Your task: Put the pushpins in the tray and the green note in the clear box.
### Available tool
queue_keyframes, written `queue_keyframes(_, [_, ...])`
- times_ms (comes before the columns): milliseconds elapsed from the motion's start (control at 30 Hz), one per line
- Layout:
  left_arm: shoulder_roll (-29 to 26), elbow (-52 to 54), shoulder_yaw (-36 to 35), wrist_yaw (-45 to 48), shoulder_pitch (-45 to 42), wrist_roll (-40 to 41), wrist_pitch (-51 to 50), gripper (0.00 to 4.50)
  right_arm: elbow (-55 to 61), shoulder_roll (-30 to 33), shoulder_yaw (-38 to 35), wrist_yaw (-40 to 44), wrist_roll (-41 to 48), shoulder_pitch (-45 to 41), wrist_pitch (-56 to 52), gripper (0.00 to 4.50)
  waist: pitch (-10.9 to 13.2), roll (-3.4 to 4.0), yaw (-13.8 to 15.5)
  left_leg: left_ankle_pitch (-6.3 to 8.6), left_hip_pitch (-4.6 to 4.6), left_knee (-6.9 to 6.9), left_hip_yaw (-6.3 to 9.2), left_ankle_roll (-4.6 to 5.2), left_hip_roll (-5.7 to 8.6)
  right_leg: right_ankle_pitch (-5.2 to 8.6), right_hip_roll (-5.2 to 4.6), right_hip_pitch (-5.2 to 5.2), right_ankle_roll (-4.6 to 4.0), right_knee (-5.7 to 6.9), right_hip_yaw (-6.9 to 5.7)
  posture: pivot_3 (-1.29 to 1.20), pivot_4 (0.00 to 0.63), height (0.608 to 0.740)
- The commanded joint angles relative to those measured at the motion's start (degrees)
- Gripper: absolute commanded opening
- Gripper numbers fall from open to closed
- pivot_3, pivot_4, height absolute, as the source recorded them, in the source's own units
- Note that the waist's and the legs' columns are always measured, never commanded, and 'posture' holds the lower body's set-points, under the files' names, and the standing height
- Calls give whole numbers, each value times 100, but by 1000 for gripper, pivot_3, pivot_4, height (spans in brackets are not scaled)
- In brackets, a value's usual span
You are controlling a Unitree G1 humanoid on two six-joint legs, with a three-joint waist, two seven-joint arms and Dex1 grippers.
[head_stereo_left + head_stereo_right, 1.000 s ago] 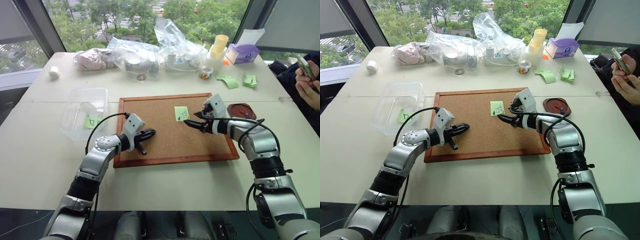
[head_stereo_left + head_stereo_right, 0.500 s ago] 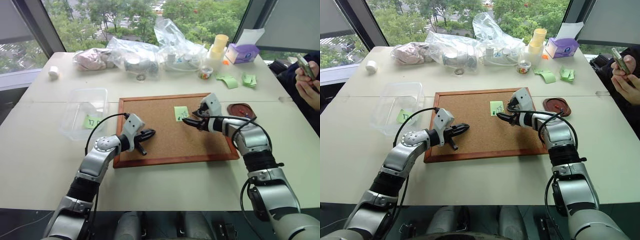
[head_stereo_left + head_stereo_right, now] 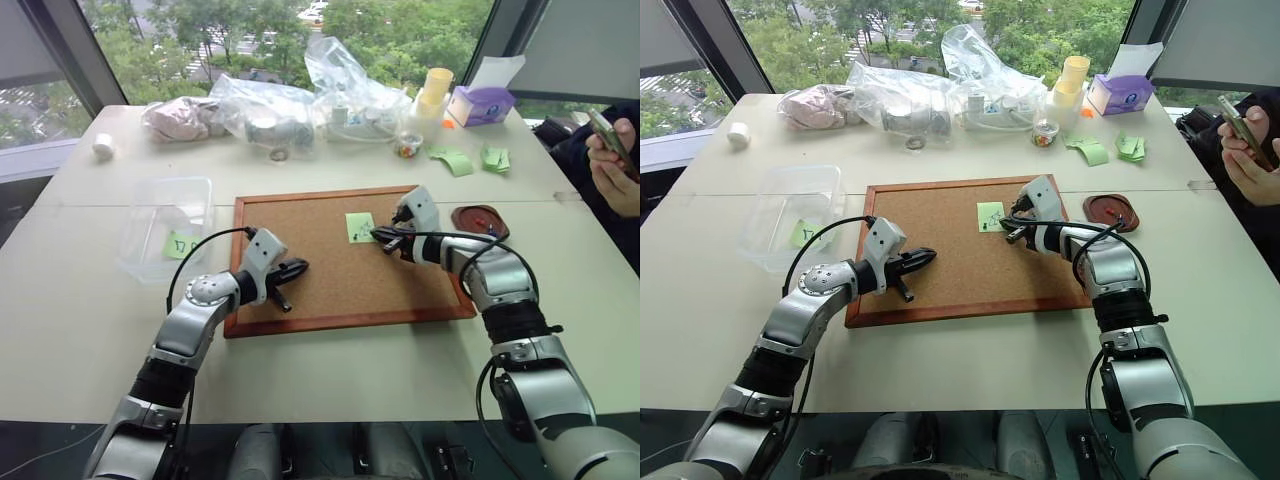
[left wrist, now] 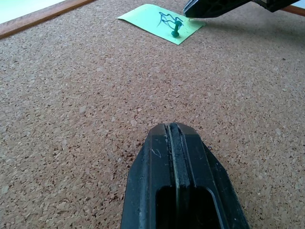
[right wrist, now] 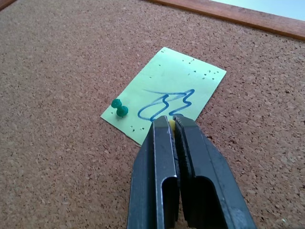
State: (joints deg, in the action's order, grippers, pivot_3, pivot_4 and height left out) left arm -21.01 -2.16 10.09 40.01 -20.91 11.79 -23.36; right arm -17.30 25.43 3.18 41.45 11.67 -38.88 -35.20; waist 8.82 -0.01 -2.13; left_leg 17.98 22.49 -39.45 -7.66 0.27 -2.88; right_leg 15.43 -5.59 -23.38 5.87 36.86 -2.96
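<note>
left gripper (image 3: 296, 268): jaws closed, empty | right gripper (image 3: 381, 235): jaws closed, angled down

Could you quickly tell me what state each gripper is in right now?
Left gripper: shut, holding nothing.
Right gripper: shut on a yellow pushpin.

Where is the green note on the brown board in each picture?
Left eye view: green note on the corkboard's upper middle.
Right eye view: note, same place.
Left wrist view: note far across the cork.
Right wrist view: note just past the jaws.
Landmark: right gripper pinching a yellow pushpin at its edge.
</note>
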Motion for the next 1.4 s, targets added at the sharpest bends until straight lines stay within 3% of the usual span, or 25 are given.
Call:
queue_keyframes(33, [-59, -276, 190, 58, 271, -129, -308, 0, 946, 397, -513, -37, 266, -252, -275, 52, 0, 0, 4, 0, 0, 1, 0, 0, 0, 0, 0, 0, 0, -1, 1, 0, 150, 740])
queue_keyframes(200, [-28, -289, 227, 64, 295, -125, -310, 0, 917, 786, -1224, -356, 543, -549, -686, 52, 0, 0, 9, 1, -4, 8, 1, 1, 0, 0, -1, 7, 0, -17, -2, 0, 150, 740])
queue_keyframes(467, [29, -402, 267, 121, 203, -155, -238, 0, -1520, 1529, -1767, -1259, -50, -814, 397, 52, -4, 2, 29, 1, -8, 24, -3, 2, 5, -1, -2, 20, 1, -45, -4, 0, 150, 740])
queue_keyframes(633, [47, -434, 266, 152, 181, -172, -210, 0, -2497, 1470, -1672, -1156, -133, -872, 883, 52, -10, 11, 19, -1, -10, 28, -5, 0, 6, -2, 1, 22, 3, -50, -3, 0, 150, 740])
queue_keyframes(1067, [30, -393, 223, 126, 190, -174, -224, 0, -3345, 1281, -1594, -1080, -143, -934, 1273, 52, -10, 11, 33, -2, -12, 27, -4, -2, 5, -2, 1, 27, 3, -50, -4, 0, 150, 740])
queue_keyframes(1167, [38, -389, 230, 119, 205, -176, -219, 0, -3375, 1268, -1574, -1052, -139, -932, 1286, 890, -10, 11, 33, -3, -12, 27, -4, -2, 5, -2, 1, 28, 3, -50, -5, 0, 150, 740])
queue_keyframes(1300, [45, -375, 220, 107, 218, -168, -219, 0, -3260, 1295, -1642, -1123, -83, -944, 1195, 2863, -10, 12, 32, -3, -12, 27, -4, -3, 5, -2, 1, 28, 3, -50, -5, 0, 150, 740])
queue_keyframes(1400, [51, -381, 225, 108, 222, -167, -215, 0, -3194, 1311, -1611, -1101, -98, -914, 1191, 2863, -10, 12, 30, -3, -12, 27, -4, -3, 5, -2, 1, 28, 3, -50, -5, 0, 150, 740])
